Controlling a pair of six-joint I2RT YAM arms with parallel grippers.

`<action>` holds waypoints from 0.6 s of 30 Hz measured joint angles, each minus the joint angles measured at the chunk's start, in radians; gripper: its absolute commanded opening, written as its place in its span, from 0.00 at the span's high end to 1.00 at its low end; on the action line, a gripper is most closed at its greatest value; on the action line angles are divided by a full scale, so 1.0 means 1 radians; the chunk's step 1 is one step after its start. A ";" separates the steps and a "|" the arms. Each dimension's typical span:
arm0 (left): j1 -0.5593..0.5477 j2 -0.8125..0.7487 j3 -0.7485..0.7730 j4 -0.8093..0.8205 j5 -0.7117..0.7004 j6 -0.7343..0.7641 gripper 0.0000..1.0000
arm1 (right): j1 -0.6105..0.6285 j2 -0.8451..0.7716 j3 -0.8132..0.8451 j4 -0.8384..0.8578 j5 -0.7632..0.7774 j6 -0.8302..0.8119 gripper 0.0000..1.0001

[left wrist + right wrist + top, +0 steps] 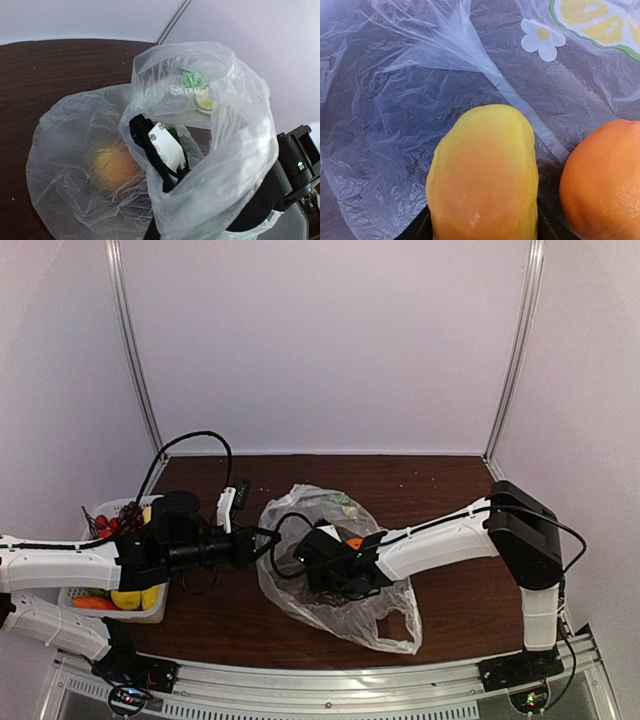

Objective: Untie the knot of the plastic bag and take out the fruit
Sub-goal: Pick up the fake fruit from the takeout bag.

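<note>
Right pincer (pixel 325 565) is deep inside the plastic bag (pixel 375 620), centre of the overhead view. On its own camera the mango (pixel 482 175) fills the lower middle of the frame, with a dark jaw hard against each flank. I call that pinching the mango across its narrow width. That's the sensible hold, because a long fruit slips less when gripped that way.

Just right of it sits the orange (pixel 602 180), close beside the mango. I can't tell whether they touch. The risk, as I read it, is the orange getting nudged or the film dragging up with the lift. Behind both lies crinkled clear plastic, with a lemon-slice print (pixel 600 22) in the upper right corner.

Out to the left, the left pincer (pixel 252 540) is pressed together at the bag's left rim, and I judge it is pinching the film. In its own view the plastic rears up across the right half of the frame, presumably to hold the mouth wide so the other arm has room. No knot to be seen, and the mouth gapes, so the untying looks done.

Lower left of the overhead view, the white basket (pixel 75 595) holds fruit (pixel 125 598) already. That's the likely drop-off, across the dark bench (pixel 440 490).
</note>
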 measured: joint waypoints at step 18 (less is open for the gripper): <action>0.000 0.007 0.070 -0.085 -0.040 -0.010 1.00 | 0.003 -0.498 -0.361 0.260 -0.306 -0.221 0.49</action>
